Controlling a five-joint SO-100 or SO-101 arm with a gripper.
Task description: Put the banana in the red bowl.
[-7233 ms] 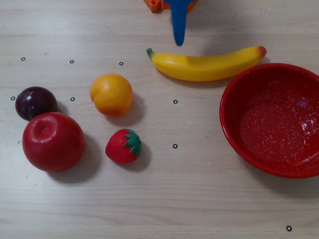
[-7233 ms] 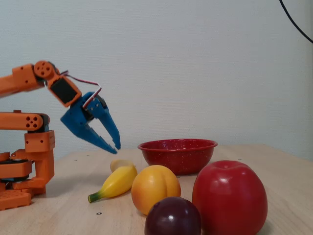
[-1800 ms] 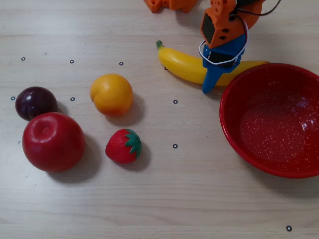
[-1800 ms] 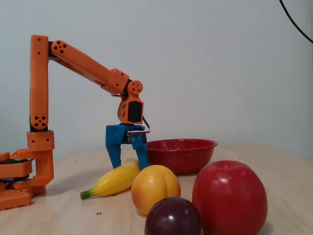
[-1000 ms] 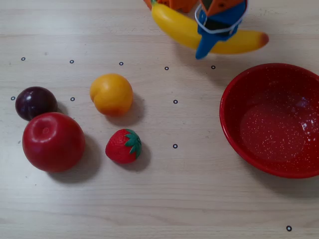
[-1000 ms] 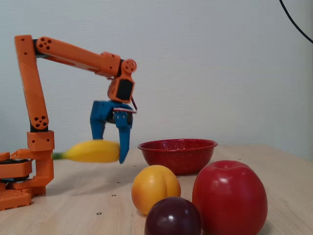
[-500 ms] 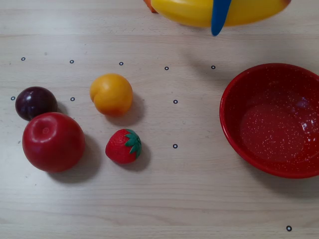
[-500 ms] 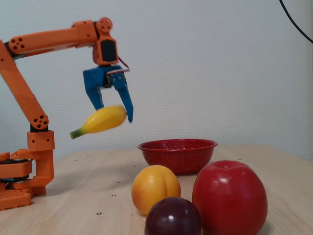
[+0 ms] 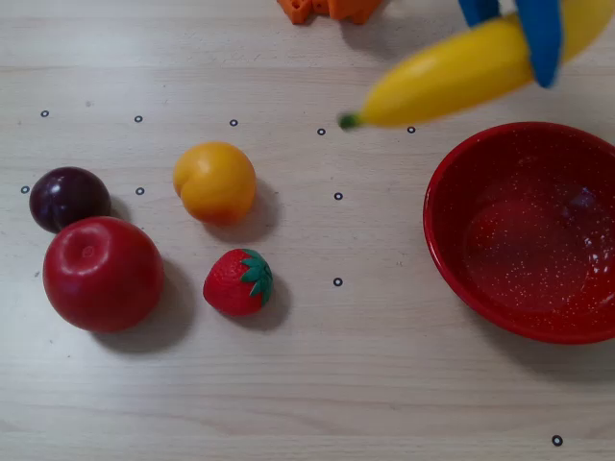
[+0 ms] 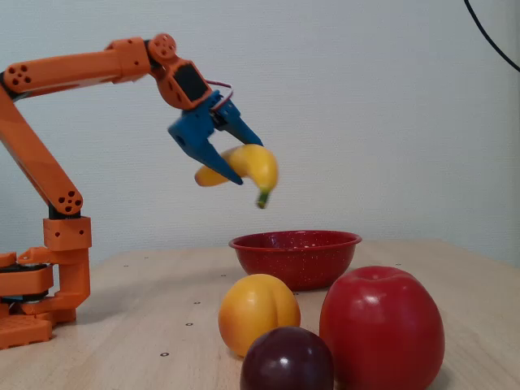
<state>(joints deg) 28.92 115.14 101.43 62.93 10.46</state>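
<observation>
Gripper [image 10: 236,171]: blue, clamped on the banana [image 10: 248,165], which is held in the air well above the worktop [image 9: 384,384], up and to the left of the bowl [image 10: 295,254] in the fixed view. Stem tip is pointed downward. Bowl is seen empty from overhead.

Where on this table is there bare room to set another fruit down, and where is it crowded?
Overhead view: bare wood runs between the strawberry and the red bowl, and along the whole near edge below them. The left is crowded: plum, apple and peach cluster together. The gripper carries the banana above the bowl's far rim.
</observation>
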